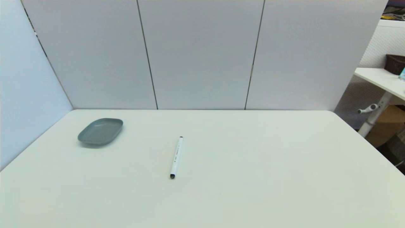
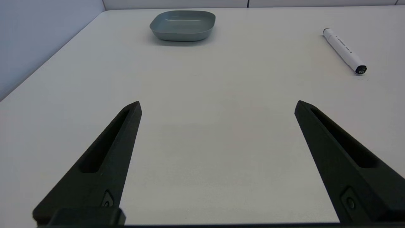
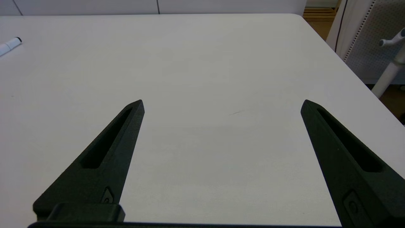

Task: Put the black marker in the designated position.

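Observation:
The black marker (image 1: 176,157), a slim white pen with black end caps, lies flat near the middle of the white table, pointing roughly front to back; the left wrist view shows the marker (image 2: 344,50) too, and one end of the marker (image 3: 9,45) shows in the right wrist view. A grey-green shallow dish (image 1: 101,130) sits empty at the back left, and the dish (image 2: 183,25) lies straight ahead of my left gripper. My left gripper (image 2: 217,103) is open over bare table near the front. My right gripper (image 3: 222,102) is open too, with nothing between its fingers. Neither arm shows in the head view.
White partition panels (image 1: 202,53) close off the back and left of the table. Beyond the table's right edge stand another white table (image 1: 379,79) with a dark basket (image 1: 395,64) and a cardboard box (image 1: 387,126).

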